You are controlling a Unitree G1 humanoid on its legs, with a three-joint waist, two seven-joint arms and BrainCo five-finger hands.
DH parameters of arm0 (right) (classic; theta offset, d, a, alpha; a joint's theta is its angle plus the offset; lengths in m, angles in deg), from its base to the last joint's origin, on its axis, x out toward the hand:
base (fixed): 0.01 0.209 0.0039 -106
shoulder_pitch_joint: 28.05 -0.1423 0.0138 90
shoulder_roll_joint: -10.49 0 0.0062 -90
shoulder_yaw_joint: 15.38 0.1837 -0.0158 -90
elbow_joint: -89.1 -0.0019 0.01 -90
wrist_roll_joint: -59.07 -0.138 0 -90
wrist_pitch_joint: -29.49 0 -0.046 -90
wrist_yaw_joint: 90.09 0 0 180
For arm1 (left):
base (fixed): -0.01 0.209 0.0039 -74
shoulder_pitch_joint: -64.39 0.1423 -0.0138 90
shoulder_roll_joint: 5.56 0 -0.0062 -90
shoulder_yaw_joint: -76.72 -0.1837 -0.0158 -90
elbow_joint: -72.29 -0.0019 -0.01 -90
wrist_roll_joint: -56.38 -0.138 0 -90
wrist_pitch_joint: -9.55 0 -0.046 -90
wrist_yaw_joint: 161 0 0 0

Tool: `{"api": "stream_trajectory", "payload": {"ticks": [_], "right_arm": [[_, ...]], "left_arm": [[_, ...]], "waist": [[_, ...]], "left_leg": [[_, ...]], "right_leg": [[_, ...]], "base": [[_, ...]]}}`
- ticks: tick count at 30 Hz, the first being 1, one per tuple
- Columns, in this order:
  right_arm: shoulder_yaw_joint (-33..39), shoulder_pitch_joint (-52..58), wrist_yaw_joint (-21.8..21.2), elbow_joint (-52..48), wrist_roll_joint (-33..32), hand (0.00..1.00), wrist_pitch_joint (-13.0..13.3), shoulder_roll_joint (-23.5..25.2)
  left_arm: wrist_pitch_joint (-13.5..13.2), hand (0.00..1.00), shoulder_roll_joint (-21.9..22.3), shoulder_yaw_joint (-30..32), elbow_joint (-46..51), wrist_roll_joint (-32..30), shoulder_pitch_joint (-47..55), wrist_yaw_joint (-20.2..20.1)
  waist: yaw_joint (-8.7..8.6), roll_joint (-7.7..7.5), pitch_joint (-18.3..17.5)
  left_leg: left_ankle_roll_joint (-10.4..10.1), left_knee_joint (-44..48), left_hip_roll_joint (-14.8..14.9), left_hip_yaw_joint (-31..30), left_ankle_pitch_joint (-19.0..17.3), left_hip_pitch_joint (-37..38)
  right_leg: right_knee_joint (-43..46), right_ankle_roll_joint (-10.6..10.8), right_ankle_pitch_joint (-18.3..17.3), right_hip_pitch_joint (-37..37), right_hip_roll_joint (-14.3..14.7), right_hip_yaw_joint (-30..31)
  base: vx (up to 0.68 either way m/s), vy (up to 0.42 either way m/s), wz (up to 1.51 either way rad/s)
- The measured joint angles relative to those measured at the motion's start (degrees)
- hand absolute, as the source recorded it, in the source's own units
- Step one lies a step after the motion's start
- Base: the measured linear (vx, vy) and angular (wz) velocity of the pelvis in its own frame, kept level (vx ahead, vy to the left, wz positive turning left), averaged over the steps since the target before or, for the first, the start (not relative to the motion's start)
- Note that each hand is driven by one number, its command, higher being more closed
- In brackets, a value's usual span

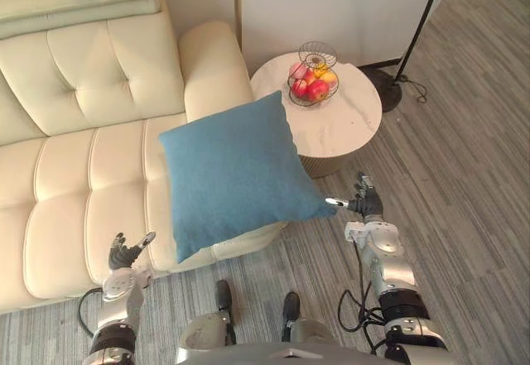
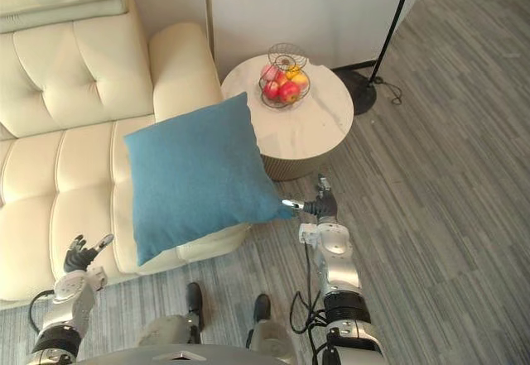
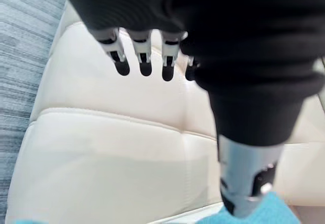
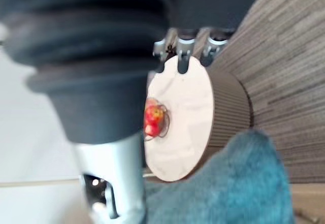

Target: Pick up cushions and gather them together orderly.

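The head views take in the whole square blue fabric cushion (image 1: 236, 170), lying askew on the end seat of the cream tufted leather sofa (image 1: 74, 183) with its near edge hanging past the seat front, while each wrist view catches a blue corner of it beside that hand's thumb. The right hand (image 1: 365, 205) hangs low over the grey striped carpet floor (image 1: 464, 183) on an arm reaching forward from the lower right. Its fingers (image 4: 182, 67) are loosely spread and hold nothing, and its thumb juts sideways to the cushion's nearest corner; whether the tip touches the fabric or stops just short I cannot tell. Past its fingertips stands the round white stone-topped side table (image 1: 348, 125) with a ribbed wall, a wire basket of red and yellow fruit (image 1: 315, 75) on its far side. The left hand (image 1: 124, 255) is raised just before the sofa's front edge, its fingers (image 3: 144, 64) bent and close together over the cream seat, empty, with the cushion off to its thumb side and apart from it
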Motion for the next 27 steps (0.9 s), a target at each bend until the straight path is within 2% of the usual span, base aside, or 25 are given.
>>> {"api": "stream_trajectory", "payload": {"ticks": [5,8,12,21,22,23,24,27], "right_arm": [[-2.1,-0.7,0.2,0.2,2.1,0.00,-0.3,1.1],[-4.4,-3.9,1.7,0.8,2.3,0.00,-0.4,1.3],[-7.6,-12.3,2.7,5.4,1.7,0.00,-0.6,1.6],[-12.2,-19.3,4.6,7.3,1.0,0.00,-1.6,1.3],[-13.0,-20.3,4.7,7.6,1.0,0.00,-1.5,0.9],[-13.1,-20.6,4.7,8.0,1.0,0.00,-1.5,0.9],[-13.1,-21.8,4.7,9.2,1.0,1.00,-1.5,0.8],[-13.5,-24.4,5.0,10.2,1.0,1.00,-1.6,0.6]], "left_arm": [[0.0,0.00,0.4,-3.0,0.0,-0.1,-1.6,1.1],[0.0,0.00,0.8,-5.4,0.2,-0.1,-3.8,1.5],[0.0,0.00,2.2,-9.1,2.3,0.0,-9.2,2.3],[0.0,0.00,2.4,-14.4,4.0,0.1,-15.7,3.9],[0.0,1.00,2.4,-15.2,4.1,0.1,-17.0,4.3],[0.0,1.00,2.3,-15.5,4.1,0.1,-17.4,4.5],[0.0,1.00,2.4,-15.7,4.1,0.1,-18.3,4.7],[0.0,1.00,2.2,-16.1,4.1,0.7,-20.5,5.0]], "waist": [[0.03,-0.36,0.7],[-0.04,-0.33,1.7],[0.39,-0.37,3.8],[0.43,-0.26,7.0],[0.30,-0.23,8.2],[0.29,-0.28,8.3],[0.37,-0.29,8.4],[0.53,-0.21,9.8]], "left_leg": [[0.0,0.0,0.0,0.0,0.0,-0.1],[0.1,-0.2,0.3,0.1,0.6,-1.3],[0.2,0.0,0.7,-0.1,2.5,-5.1],[0.2,0.0,1.3,-1.4,5.1,-11.3],[0.0,0.0,1.4,-2.0,5.6,-11.8],[0.1,0.0,1.5,-2.1,5.8,-12.1],[-0.1,0.0,1.6,-2.1,6.0,-13.0],[-0.4,0.0,1.7,-2.1,6.6,-14.3]], "right_leg": [[0.0,0.0,0.0,-0.1,0.0,0.1],[0.1,-0.4,0.6,-1.5,0.1,0.3],[-1.3,-1.1,3.1,-4.5,0.5,0.2],[-1.0,-1.5,5.6,-10.2,1.0,-0.6],[-1.0,-1.6,5.9,-10.4,1.1,-1.2],[-1.0,-1.6,5.9,-10.7,1.1,-1.3],[-0.9,-1.7,6.1,-11.5,1.2,-1.3],[-1.0,-1.9,6.6,-12.9,1.2,-1.3]], "base": [[0.00,0.000,0.00],[-0.05,0.013,-0.03],[-0.06,0.016,0.01],[-0.08,0.012,0.06],[-0.04,0.000,0.14],[-0.06,-0.007,0.13],[-0.05,-0.010,0.03],[-0.04,-0.004,-0.01]]}}
